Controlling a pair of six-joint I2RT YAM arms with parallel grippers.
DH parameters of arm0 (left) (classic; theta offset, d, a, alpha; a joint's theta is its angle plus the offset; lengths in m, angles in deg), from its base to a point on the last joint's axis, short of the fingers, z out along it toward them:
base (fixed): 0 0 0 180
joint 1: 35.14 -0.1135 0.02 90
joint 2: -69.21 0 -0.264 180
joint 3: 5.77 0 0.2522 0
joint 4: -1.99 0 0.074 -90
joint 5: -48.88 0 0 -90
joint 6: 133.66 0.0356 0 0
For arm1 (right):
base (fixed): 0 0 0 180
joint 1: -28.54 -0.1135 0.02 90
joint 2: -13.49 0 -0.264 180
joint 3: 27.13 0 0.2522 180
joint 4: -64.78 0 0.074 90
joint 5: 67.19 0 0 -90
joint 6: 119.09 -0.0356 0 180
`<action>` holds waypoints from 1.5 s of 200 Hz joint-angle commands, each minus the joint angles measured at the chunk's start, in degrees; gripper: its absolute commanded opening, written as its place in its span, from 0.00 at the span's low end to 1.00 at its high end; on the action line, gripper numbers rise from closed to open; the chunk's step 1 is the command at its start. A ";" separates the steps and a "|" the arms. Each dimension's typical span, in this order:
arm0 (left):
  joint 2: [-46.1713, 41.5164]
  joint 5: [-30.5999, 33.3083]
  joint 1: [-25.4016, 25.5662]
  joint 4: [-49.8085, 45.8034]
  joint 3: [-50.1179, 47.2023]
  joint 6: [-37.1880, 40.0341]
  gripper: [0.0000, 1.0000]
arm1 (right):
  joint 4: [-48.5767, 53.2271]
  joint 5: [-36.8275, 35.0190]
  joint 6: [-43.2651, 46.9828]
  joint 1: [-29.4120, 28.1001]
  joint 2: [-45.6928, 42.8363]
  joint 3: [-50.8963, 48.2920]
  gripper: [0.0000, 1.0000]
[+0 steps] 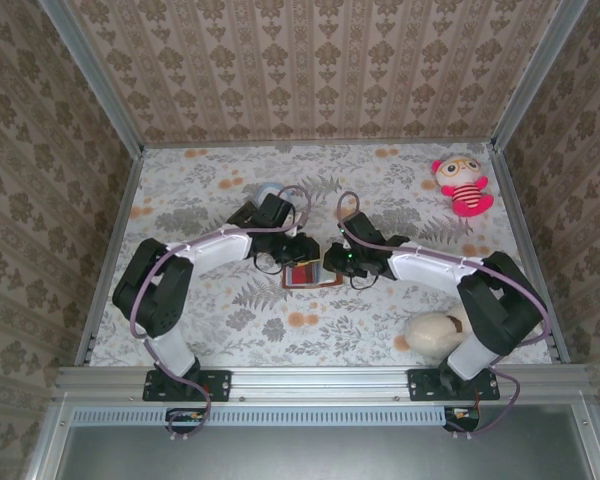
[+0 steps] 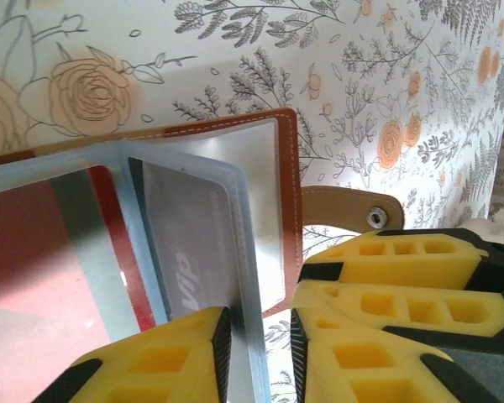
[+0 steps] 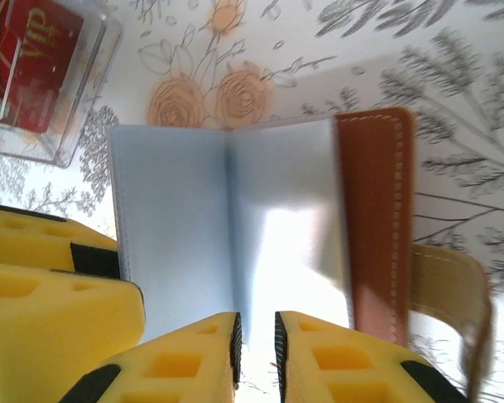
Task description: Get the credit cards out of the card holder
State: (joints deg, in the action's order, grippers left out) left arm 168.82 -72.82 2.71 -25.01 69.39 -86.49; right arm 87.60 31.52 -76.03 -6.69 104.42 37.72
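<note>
The card holder (image 1: 311,285) lies open at the table's middle between both grippers. It has a brown cover (image 2: 287,168), light blue sleeves (image 3: 176,218) and a tan strap (image 2: 344,206). One sleeve holds a grey "vip" credit card (image 2: 189,252). A red card (image 2: 34,260) sits in the sleeve to its left. My left gripper (image 2: 260,323) (image 1: 298,252) is open a little around a sleeve's edge, which touches only the left pad. My right gripper (image 3: 258,327) (image 1: 332,262) stands narrowly open at the sleeves' near edge, with table showing through the gap.
A clear plastic box (image 3: 46,84) with a red card lies just beyond the holder. A pink plush doll (image 1: 463,185) sits at the back right. A cream rounded object (image 1: 435,335) rests by the right arm's base. The walls stand close on three sides.
</note>
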 commanded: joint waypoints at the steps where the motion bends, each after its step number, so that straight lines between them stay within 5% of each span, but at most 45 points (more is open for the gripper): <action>1: 1.63 -0.75 0.59 -0.54 1.43 1.01 0.30 | 1.69 -5.29 -1.45 0.72 -3.70 -1.97 0.22; 134: -0.80 1.18 0.98 -0.38 1.70 -0.15 0.46 | -1.28 -8.56 0.26 1.82 -15.24 -7.22 0.22; 218: 0.60 1.28 -1.90 4.86 -3.71 -5.42 0.33 | 3.42 -5.02 1.87 -1.92 -1.74 2.37 0.15; 300: 4.51 0.33 -0.50 3.09 -0.33 -4.89 0.26 | 9.72 -10.06 -0.08 -1.87 6.49 5.51 0.14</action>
State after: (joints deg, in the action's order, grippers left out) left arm 172.51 -71.42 1.70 -21.38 67.03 -90.93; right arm 93.68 24.15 -75.35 -8.59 109.45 41.55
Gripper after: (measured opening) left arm 0.259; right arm 0.137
